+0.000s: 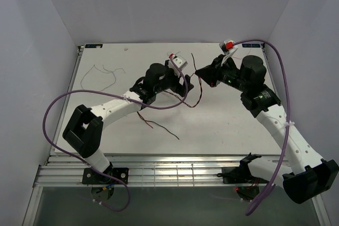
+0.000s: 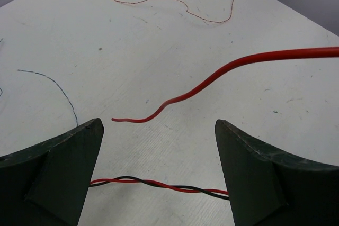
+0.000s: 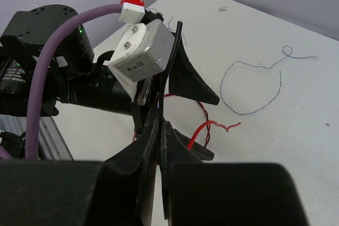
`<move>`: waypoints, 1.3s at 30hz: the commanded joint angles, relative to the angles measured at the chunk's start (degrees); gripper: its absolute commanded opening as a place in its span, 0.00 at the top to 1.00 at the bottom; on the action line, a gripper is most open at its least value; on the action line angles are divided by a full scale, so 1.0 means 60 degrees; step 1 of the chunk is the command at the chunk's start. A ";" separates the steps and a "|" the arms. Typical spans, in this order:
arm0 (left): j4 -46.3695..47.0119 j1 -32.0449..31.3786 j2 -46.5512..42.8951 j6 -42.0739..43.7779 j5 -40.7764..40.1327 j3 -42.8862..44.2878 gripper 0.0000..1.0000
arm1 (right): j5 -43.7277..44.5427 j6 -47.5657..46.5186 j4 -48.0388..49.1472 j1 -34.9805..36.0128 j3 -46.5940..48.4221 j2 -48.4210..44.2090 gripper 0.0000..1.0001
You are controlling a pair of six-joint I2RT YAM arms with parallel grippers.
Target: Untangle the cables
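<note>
A red and black cable pair lies twisted on the white table (image 1: 228,125). In the left wrist view the twisted stretch (image 2: 159,185) runs between my left gripper's (image 2: 159,130) open fingers, low down and not gripped. The red cable (image 2: 212,78) arcs in from the right and its free end lies ahead of the jaws. My right gripper (image 3: 160,123) is shut on the black cable (image 3: 172,51), whose end sticks up past it. The red cable (image 3: 212,126) comes out beside its fingers. In the top view the left gripper (image 1: 185,86) and the right gripper (image 1: 198,71) are close together.
A pale red strand (image 2: 175,1) loops at the far side. A fine bluish-grey strand (image 3: 254,78) lies to one side, and a grey one (image 1: 100,75) at the table's far left. A dark strand (image 1: 159,125) lies near the left arm. Purple hoses (image 1: 280,72) arch over both arms.
</note>
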 commanded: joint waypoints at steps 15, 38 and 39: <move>0.1583 -0.0001 0.0319 0.0107 -0.1156 0.0621 1.00 | -0.0041 0.0724 -0.0345 0.0006 0.1031 -0.0122 0.92; -0.2178 0.1054 -0.1718 0.0209 -0.6673 0.3929 1.00 | 0.0308 -0.0067 0.1476 -0.2880 0.2162 0.1298 0.92; -0.2443 0.1054 -0.1790 0.0195 -0.6192 0.4047 1.00 | -0.1630 -0.0533 0.1832 -0.2866 0.1827 0.1284 0.92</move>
